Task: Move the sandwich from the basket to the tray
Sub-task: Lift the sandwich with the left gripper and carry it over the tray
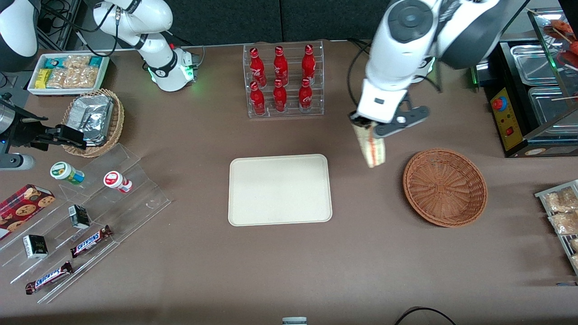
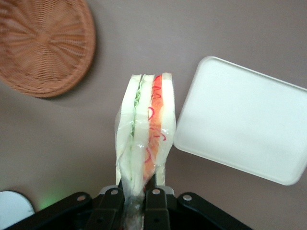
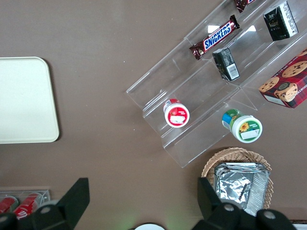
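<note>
The end effector (image 1: 366,127) pinched one plastic-wrapped sandwich (image 1: 372,148) by its narrow end, the pale wedge hanging above bare tabletop (image 1: 361,253) between the smooth cream tray (image 1: 280,189) and the round reddish-brown wicker basket (image 1: 445,187). Open brown surface surrounded both. Six red bottles (image 1: 281,79) stood in a clear rack.

Tool (image 1: 366,128) with sandwich (image 1: 372,149) between tray (image 1: 280,189), basket (image 1: 445,187)
</note>
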Motion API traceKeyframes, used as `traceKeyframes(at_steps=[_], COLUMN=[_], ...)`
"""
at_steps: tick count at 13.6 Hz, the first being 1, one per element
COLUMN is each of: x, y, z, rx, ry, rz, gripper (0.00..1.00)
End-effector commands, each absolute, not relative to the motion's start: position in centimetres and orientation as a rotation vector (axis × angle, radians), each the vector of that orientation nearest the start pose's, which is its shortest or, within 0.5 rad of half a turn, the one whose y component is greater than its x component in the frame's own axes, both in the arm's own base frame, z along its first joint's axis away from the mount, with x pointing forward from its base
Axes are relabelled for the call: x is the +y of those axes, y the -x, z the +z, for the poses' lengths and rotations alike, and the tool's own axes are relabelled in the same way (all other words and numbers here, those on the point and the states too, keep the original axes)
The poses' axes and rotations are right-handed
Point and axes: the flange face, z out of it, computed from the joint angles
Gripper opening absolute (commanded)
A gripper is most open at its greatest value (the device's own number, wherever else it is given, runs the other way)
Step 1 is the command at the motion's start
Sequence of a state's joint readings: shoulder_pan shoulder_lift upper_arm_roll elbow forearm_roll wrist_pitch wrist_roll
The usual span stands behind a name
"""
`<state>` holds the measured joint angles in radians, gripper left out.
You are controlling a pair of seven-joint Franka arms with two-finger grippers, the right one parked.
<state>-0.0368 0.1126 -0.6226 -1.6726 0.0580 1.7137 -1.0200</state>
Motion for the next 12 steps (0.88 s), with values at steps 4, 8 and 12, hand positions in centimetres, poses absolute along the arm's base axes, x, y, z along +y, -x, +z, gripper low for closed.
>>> traceKeyframes(at_steps=[4, 8, 12], x=[-44.1, -49.0, -50.3], y=[-47.4, -48.9, -50.0], z=[45.6, 41.4, 36.8], rx=[-0.572, -0.502, -0.43], ry=[2.999, 3.074, 3.141], rz=[-0.029, -0.071, -0.113], gripper=[0.01, 0.01, 0.02])
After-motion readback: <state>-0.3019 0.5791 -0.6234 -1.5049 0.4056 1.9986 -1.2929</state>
